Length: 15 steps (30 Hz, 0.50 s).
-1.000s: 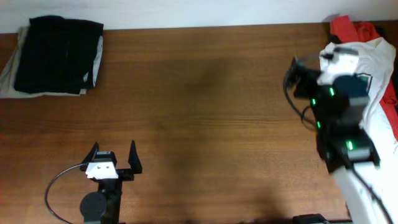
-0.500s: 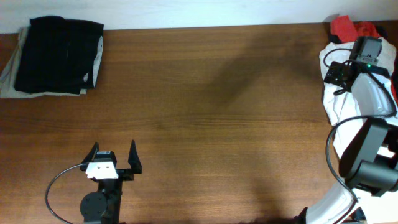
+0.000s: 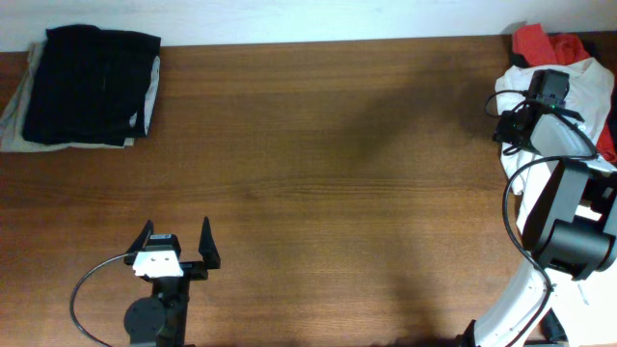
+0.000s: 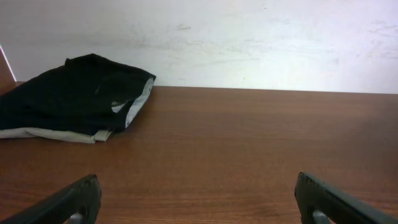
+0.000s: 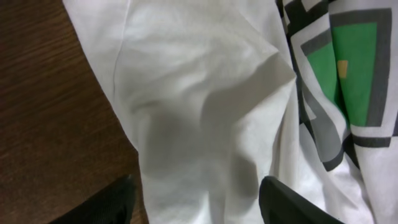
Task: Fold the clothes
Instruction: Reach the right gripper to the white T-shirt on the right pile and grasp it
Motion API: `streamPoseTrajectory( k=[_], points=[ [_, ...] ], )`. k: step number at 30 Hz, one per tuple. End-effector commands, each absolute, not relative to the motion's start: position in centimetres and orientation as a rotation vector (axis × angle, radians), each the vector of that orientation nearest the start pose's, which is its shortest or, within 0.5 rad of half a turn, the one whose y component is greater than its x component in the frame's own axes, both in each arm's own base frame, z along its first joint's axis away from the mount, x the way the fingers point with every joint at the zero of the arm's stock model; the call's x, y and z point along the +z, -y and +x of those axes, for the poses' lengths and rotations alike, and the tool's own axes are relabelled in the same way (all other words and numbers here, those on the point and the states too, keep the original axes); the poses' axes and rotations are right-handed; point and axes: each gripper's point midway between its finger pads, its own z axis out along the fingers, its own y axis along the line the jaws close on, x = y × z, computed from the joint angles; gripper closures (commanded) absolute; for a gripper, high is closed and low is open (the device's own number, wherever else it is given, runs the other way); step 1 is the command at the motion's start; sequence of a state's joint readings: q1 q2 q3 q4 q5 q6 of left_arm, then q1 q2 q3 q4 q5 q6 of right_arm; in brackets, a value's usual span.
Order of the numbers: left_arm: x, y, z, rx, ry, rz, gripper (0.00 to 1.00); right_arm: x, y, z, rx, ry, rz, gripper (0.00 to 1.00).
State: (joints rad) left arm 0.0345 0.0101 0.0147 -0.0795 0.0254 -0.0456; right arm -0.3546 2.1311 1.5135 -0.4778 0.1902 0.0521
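The white T-shirt (image 3: 588,82) lies crumpled at the table's far right edge; its green-and-white print (image 5: 348,74) shows in the right wrist view. My right gripper (image 3: 509,123) hovers over the shirt's left part, open, with the white cloth (image 5: 199,124) between and under its fingers (image 5: 199,208). My left gripper (image 3: 176,241) is open and empty near the table's front left; its fingertips (image 4: 199,199) frame bare wood.
A stack of folded black garments (image 3: 92,82) on a pale cloth lies at the back left, also in the left wrist view (image 4: 68,96). A red shirt (image 3: 545,43) lies behind the white one. A white wall runs behind the table.
The right arm swung from high up by the shirt's left edge to the right, then its gripper came down over the shirt's left part. The left arm has not moved.
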Motion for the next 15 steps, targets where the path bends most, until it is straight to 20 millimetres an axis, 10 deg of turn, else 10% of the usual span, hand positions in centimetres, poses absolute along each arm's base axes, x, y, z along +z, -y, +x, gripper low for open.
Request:
streamPoseTrajectory(
  k=[1, 9, 15],
  points=[
    [15.7, -0.3, 24.6, -0.023, -1.648, -0.028, 0.01, 3.6, 21.9, 46.4, -0.440, -2.585, 0.627, 0.38],
    [15.7, -0.3, 24.6, -0.023, -1.648, -0.028, 0.01, 3.3, 23.1, 45.0, -0.493, -2.605, 0.667, 0.38],
    [15.7, -0.3, 24.6, -0.023, -1.648, -0.028, 0.01, 3.3, 23.4, 44.8, -0.495, -2.605, 0.677, 0.59]
  ],
)
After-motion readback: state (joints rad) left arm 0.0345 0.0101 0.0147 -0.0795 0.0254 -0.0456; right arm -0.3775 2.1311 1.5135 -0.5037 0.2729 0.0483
